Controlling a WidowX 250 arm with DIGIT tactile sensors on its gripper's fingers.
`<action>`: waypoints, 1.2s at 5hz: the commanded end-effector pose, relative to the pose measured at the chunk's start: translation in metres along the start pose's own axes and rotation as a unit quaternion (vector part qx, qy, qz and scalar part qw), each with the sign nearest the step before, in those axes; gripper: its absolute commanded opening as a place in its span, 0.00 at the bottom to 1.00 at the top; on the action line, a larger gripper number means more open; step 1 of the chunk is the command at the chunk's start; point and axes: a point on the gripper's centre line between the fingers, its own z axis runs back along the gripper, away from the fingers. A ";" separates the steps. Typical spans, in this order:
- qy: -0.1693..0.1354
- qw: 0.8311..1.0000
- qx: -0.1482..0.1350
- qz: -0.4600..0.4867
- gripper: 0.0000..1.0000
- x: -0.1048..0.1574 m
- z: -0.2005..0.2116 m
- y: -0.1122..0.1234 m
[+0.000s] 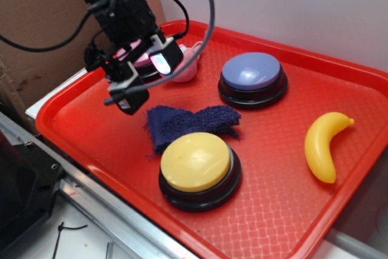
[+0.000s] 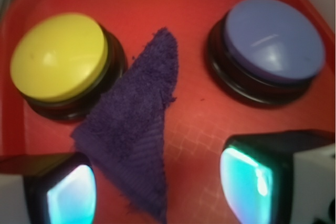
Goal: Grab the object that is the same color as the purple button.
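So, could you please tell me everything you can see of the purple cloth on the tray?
The purple cloth is a small dark purple-blue terry rag with fuzzy, frayed edges. It lies flat and loosely folded on the red tray, tapering to a point in the wrist view. One edge runs against the yellow button; the purple button sits apart from it. The open claw hangs above its wide end, not touching it as far as the views show.

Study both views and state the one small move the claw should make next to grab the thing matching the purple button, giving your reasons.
Probably lower straight down. The open claw hovers above the near end of the dark purple terry cloth rag, which in the wrist view lies between its fingers, untouched. The rag matches the lavender-topped round button and lies flat on the red plastic tray, so descending should bracket it before closing.
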 end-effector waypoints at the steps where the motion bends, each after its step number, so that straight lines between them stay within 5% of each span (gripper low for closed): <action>1: 0.048 0.998 -0.020 -0.035 1.00 0.004 -0.045 -0.015; 2: 0.062 0.997 -0.023 -0.031 1.00 0.000 -0.054 -0.017; 3: 0.059 0.998 -0.024 -0.030 0.25 -0.001 -0.053 -0.016; 4: 0.057 0.998 -0.019 -0.028 0.00 -0.002 -0.049 -0.015; 6: 0.055 0.998 -0.012 -0.021 0.00 -0.004 -0.041 -0.013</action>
